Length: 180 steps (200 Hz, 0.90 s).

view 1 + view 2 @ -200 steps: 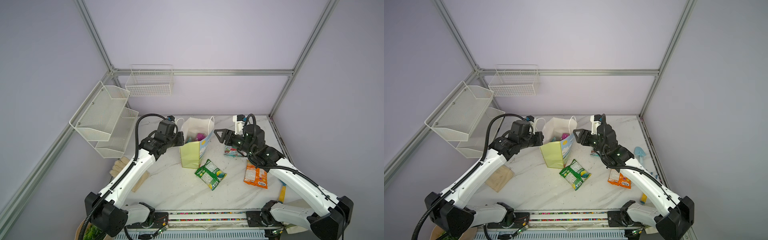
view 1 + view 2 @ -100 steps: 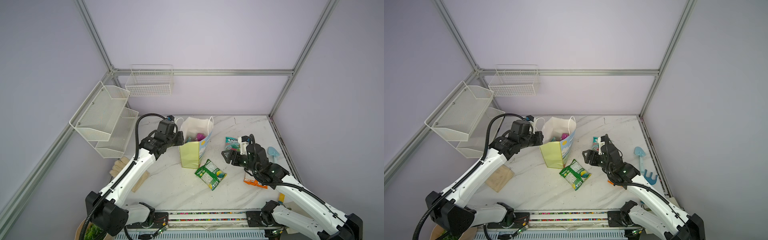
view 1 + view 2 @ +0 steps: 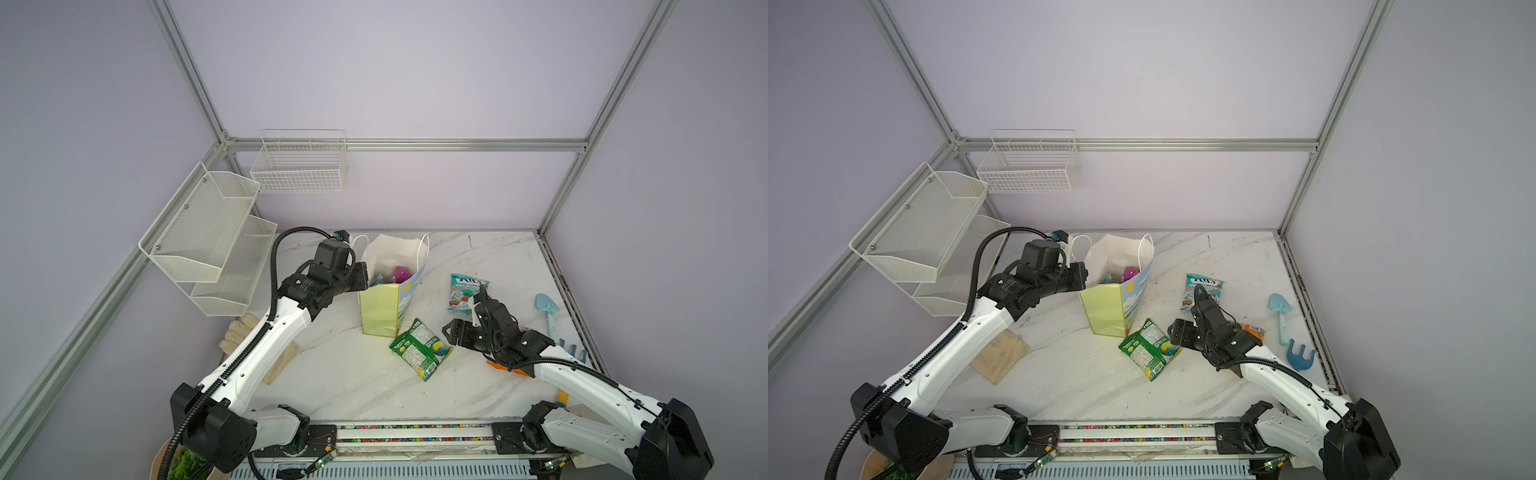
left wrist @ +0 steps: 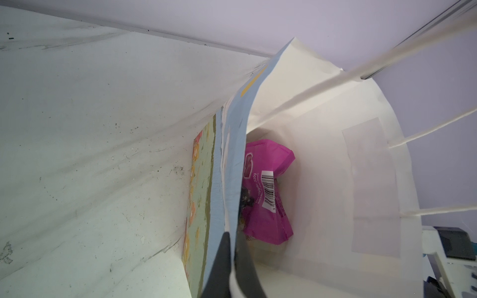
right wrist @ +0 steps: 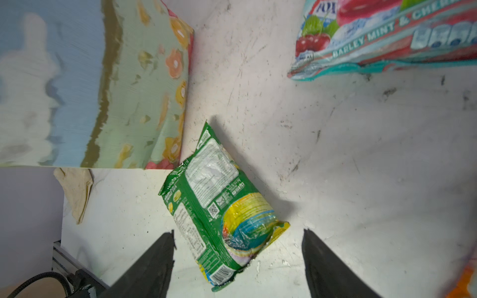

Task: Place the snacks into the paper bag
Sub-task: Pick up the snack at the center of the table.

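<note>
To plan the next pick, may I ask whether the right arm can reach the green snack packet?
Probably yes: the open right gripper faces the green snack packet, lying uncovered just ahead.

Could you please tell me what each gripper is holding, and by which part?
The left gripper pinches the paper bag by its top rim. The right gripper is open near the green packet, holding nothing.

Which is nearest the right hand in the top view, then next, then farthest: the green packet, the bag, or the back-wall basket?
1. Green packet, directly in front of the right hand.
2. Bag, mid-table.
3. Basket, on the back wall.
</note>
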Each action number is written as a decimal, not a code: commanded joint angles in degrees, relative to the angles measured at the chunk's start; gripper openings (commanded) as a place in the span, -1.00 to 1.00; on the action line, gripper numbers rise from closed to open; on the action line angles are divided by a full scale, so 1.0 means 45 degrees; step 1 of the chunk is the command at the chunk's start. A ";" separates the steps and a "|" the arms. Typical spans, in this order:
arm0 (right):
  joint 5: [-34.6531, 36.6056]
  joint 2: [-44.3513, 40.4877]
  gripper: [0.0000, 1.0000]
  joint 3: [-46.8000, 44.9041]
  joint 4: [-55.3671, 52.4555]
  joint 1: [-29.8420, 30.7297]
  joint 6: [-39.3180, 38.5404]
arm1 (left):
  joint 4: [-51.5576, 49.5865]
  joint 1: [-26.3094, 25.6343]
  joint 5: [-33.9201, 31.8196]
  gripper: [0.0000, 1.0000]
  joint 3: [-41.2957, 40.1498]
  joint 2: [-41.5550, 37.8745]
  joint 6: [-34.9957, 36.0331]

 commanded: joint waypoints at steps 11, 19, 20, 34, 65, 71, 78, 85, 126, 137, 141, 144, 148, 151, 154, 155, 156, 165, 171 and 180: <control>-0.0406 0.0244 0.58 -0.0728 0.0731 -0.0009 0.0653 | 0.1203 0.0184 -0.0082 -1.00 0.0006 -0.0626 0.0203; -0.0586 0.0303 0.58 -0.0941 0.1002 0.0019 0.0756 | 0.1207 0.0184 -0.0071 -1.00 -0.0003 -0.0638 0.0203; -0.0604 0.0315 0.58 -0.0967 0.1027 0.0024 0.0771 | 0.1215 0.0184 -0.0079 -1.00 -0.0004 -0.0638 0.0193; -0.0737 0.0389 0.58 -0.1246 0.1355 0.0067 0.0906 | 0.1223 0.0200 -0.0101 -1.00 -0.0042 -0.0656 0.0188; -0.0981 0.0488 0.56 -0.1688 0.1831 0.0142 0.1134 | 0.1290 0.0252 -0.0127 -1.00 -0.0228 -0.0677 0.0164; -0.1028 0.0504 0.56 -0.1771 0.1951 0.0156 0.1197 | 0.1297 0.0242 -0.0126 -1.00 -0.0271 -0.0694 0.0149; -0.1112 0.0524 0.56 -0.1878 0.2105 0.0166 0.1254 | 0.1301 0.0259 -0.0126 -1.00 -0.0311 -0.0699 0.0145; -0.1139 0.0578 0.56 -0.1966 0.2232 0.0185 0.1286 | 0.1318 0.0262 -0.0126 -1.00 -0.0333 -0.0699 0.0125; -0.1286 0.1059 0.53 -0.2171 0.2952 0.0332 0.1557 | 0.1337 0.0305 -0.0106 -1.00 -0.0404 -0.0776 0.0105; -0.1267 0.1227 0.52 -0.2184 0.3090 0.0405 0.1590 | 0.1330 0.0319 -0.0121 -1.00 -0.0414 -0.0804 0.0105; -0.1257 0.1269 0.52 -0.2203 0.3155 0.0415 0.1618 | 0.1339 0.0320 -0.0128 -1.00 -0.0424 -0.0827 0.0110; -0.1265 0.1302 0.52 -0.2220 0.3195 0.0434 0.1623 | 0.1325 0.0320 -0.0126 -1.00 -0.0432 -0.0823 0.0106; -0.1266 0.1349 0.52 -0.2226 0.3246 0.0456 0.1648 | 0.1329 0.0320 -0.0123 -1.00 -0.0442 -0.0814 0.0105; -0.1266 0.1393 0.52 -0.2238 0.3299 0.0476 0.1690 | 0.1339 0.0320 -0.0111 -1.00 -0.0442 -0.0831 0.0105; -0.1266 0.1435 0.51 -0.2259 0.3367 0.0493 0.1707 | 0.1340 0.0328 -0.0114 -1.00 -0.0452 -0.0842 0.0088; -0.1266 0.1438 0.51 -0.2260 0.3381 0.0495 0.1706 | 0.1330 0.0334 -0.0110 -1.00 -0.0452 -0.0847 0.0087; -0.1266 0.1449 0.51 -0.2281 0.3399 0.0507 0.1725 | 0.1335 0.0337 -0.0098 -1.00 -0.0463 -0.0850 0.0086; -0.1266 0.1588 0.51 -0.2329 0.3587 0.0565 0.1794 | 0.1340 0.0340 -0.0108 -1.00 -0.0482 -0.0838 0.0086; -0.1266 0.1692 0.51 -0.2372 0.3665 0.0586 0.1828 | 0.1358 0.0345 -0.0106 -1.00 -0.0499 -0.0850 0.0071; -0.1269 0.1838 0.50 -0.2402 0.3830 0.0633 0.1893 | 0.1359 0.0359 -0.0087 -1.00 -0.0531 -0.0852 0.0066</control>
